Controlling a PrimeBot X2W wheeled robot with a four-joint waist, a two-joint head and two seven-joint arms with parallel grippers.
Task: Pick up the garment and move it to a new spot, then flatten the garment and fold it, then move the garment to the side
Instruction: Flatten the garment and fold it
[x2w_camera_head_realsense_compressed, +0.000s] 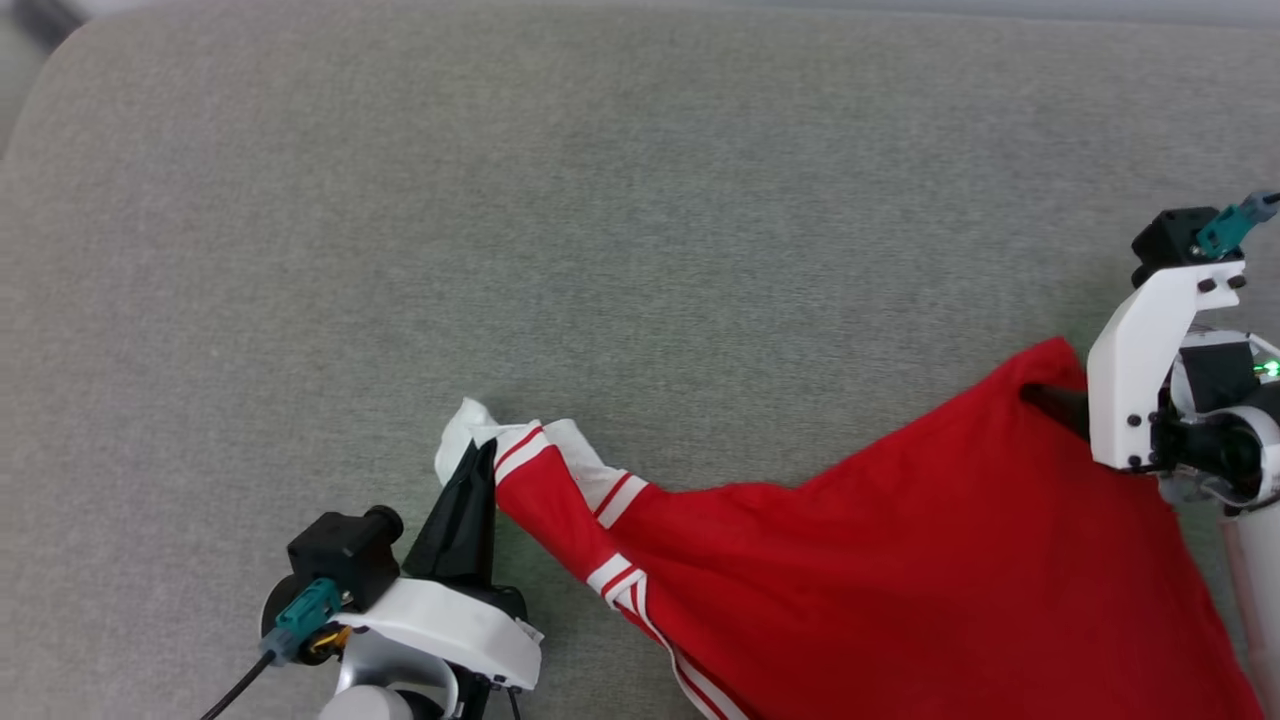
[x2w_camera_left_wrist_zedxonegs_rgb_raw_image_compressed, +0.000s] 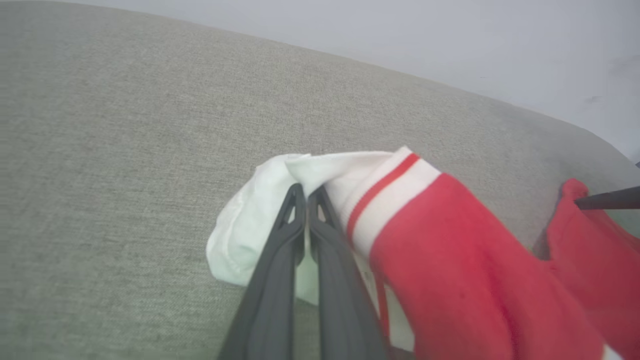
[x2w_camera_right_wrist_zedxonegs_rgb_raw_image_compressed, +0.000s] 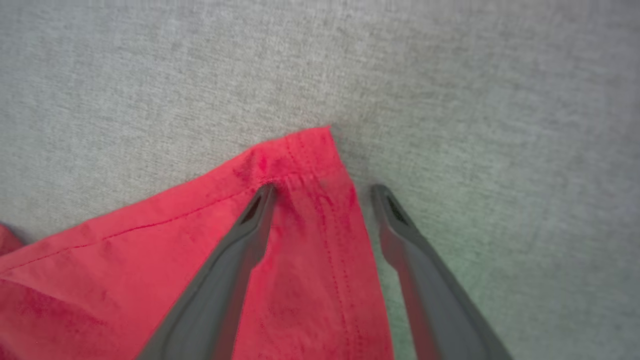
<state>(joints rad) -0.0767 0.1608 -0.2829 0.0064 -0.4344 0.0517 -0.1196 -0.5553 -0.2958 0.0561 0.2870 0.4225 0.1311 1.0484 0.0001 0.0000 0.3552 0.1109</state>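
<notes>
I'm counting just one garment (x2w_camera_head_realsense_compressed: 900, 560) lying on one grey cushion (x2w_camera_head_realsense_compressed: 600, 200). Two grippers are showing too: one left gripper (x2w_camera_left_wrist_zedxonegs_rgb_raw_image_compressed: 307, 190), one right gripper (x2w_camera_right_wrist_zedxonegs_rgb_raw_image_compressed: 325, 189).

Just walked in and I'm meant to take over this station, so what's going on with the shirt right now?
A two-armed robot is handling a red jersey-style shirt with white striped-trim sleeves on a grey fabric cushion. Its left gripper is shut on the white sleeve. The right gripper is open over the red hem corner at the far right, gripping nothing. The shirt lies stretched between them, not yet folded.
</notes>
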